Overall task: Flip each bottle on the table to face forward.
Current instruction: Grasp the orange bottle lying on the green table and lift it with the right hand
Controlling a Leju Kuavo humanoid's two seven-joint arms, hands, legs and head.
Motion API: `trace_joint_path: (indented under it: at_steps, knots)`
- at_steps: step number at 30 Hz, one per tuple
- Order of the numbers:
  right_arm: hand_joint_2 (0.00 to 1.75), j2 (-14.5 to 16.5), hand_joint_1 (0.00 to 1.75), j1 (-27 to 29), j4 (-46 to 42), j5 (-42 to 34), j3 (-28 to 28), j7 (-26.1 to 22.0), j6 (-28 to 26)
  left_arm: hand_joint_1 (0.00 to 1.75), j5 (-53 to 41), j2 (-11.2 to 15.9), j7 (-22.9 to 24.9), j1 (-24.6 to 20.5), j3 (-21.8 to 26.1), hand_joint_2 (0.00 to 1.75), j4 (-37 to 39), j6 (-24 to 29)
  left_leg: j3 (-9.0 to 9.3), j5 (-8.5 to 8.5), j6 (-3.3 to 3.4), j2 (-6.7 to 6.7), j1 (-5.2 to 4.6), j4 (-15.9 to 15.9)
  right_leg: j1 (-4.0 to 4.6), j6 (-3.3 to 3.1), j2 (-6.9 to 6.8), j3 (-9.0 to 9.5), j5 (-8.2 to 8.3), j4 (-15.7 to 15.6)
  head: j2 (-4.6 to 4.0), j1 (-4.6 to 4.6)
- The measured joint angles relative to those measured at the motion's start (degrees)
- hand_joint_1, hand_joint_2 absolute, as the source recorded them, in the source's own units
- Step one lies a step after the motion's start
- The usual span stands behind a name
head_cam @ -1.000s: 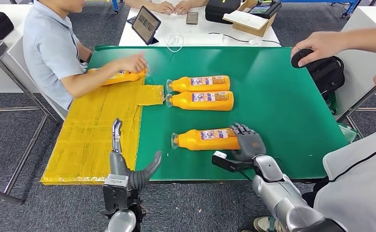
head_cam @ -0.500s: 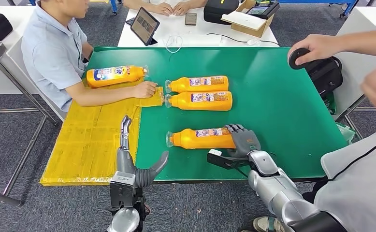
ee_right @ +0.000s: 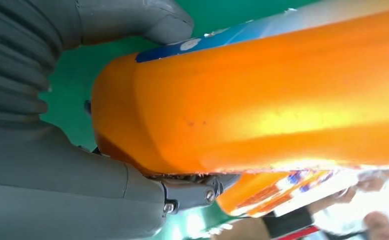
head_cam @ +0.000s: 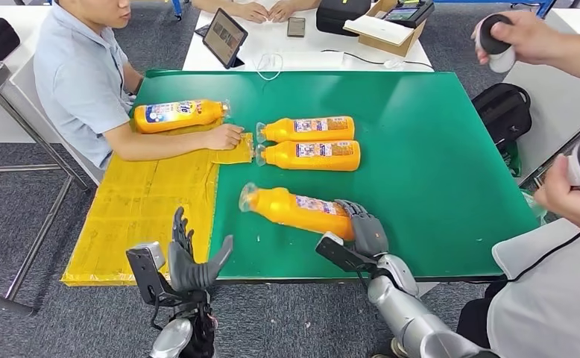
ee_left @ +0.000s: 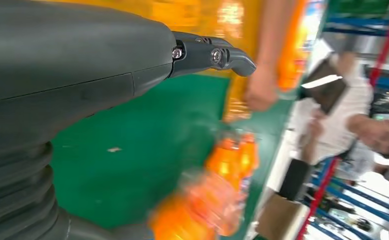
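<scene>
The green surface [head_cam: 421, 134] has four orange bottles on or above it, and a yellow sheet [head_cam: 145, 216] covers its left part. A seated person [head_cam: 86, 82] rests a hand beside the far bottle [head_cam: 177, 115], which shows a blue label. Two middle bottles [head_cam: 309, 142] lie side by side, touching each other, caps to the left.

The near bottle [head_cam: 294, 210] is held at an angle off the table, its cap end toward the sheet. The right hand [head_cam: 358, 231] is clamped on its base; in the right wrist view the thumb [ee_right: 132, 20] presses one side and dark fingers [ee_right: 192, 192] hold the opposite side.

To do this flip well, I think the hand should roll the bottle slowly about its long axis and keep the grasp firm, because the smooth base may slip.

The left hand [head_cam: 190, 261] hovers at the near edge, fingers apart, holding nothing.

The near bottle's label is only partly readable, so I cannot tell which face is up. The left wrist view is blurred.
</scene>
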Motion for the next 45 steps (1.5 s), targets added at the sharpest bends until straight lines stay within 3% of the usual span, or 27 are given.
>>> trace_joint_path:
  at_steps: [6, 11, 15, 19, 29, 41, 42, 45]
  knots:
    - [1.75, 0.8, 1.75, 4.1, -5.8, -9.8, -3.0, -3.6, -0.1, 0.00, 1.2, 1.5, -0.4, 1.1, 0.1, 1.75, 1.7, -2.3, -0.39, 0.00, 0.00, -0.09, -0.03, 0.0, -0.03, 0.01, -0.03, -0.35, 0.00, 0.0, 0.00, 0.01]
    - [1.75, 1.3, 1.74, 8.0, -13.4, -15.8, -3.6, -4.4, 1.9, 0.00, -2.1, 3.5, -0.9, 1.9, -3.1, 1.75, 2.0, -9.9, -0.57, -0.01, 0.00, -0.09, -0.03, 0.0, -0.02, 0.02, -0.03, -0.53, -0.01, 0.0, 0.00, -0.01]
    - [1.75, 2.1, 1.73, 10.5, -19.3, -17.3, -1.6, -4.6, 4.7, 0.00, -6.8, 5.2, -2.5, 2.0, -7.1, 1.75, 2.2, -17.8, -0.61, -0.02, 0.00, -0.07, -0.02, 0.0, -0.01, 0.01, -0.02, -0.59, -0.02, 0.0, 0.00, 0.01]
    - [1.75, 3.7, 1.72, 12.4, -23.6, -17.0, 2.9, -4.6, 5.7, 0.00, -6.5, 5.5, -1.1, 1.8, -8.5, 1.75, 2.6, -22.1, -0.61, -0.01, -0.01, -0.06, 0.01, 0.0, 0.01, 0.01, -0.02, -0.62, -0.02, 0.0, 0.00, 0.01]
    - [1.75, 9.1, 1.73, 14.8, -25.2, -18.3, 15.6, -4.6, 5.7, 0.00, -1.0, 4.6, 0.8, 0.1, -7.9, 1.75, 2.3, -22.6, -0.62, 0.00, -0.02, -0.06, 0.03, 0.0, 0.00, 0.00, -0.02, -0.63, -0.03, 0.0, 0.00, 0.00]
    - [1.75, 10.6, 1.74, 14.9, -23.2, -22.4, 23.2, -4.5, 4.9, 0.00, 11.3, 3.8, 3.9, 1.6, -6.2, 1.75, -3.3, -22.8, -0.64, 0.00, -0.02, -0.04, 0.02, 0.0, 0.00, 0.00, -0.01, -0.67, -0.03, 0.0, 0.00, 0.00]
    - [1.75, 10.6, 1.74, 14.7, -22.9, -22.4, 23.4, -4.5, 4.9, 0.24, 11.9, 3.8, 4.1, 1.8, -6.0, 1.75, -3.6, -22.8, -0.64, 0.00, -0.02, -0.04, 0.02, 0.0, 0.01, 0.00, -0.01, -0.68, -0.03, 0.0, 0.00, 0.00]
    - [1.75, 10.7, 1.74, 14.3, -22.2, -22.4, 24.0, -4.6, 4.8, 1.48, 12.9, 3.9, 4.5, 2.3, -5.6, 1.75, -4.3, -22.9, -0.64, 0.00, -0.02, -0.04, 0.02, 0.0, 0.00, 0.00, -0.01, -0.68, -0.03, 0.0, 0.00, 0.01]
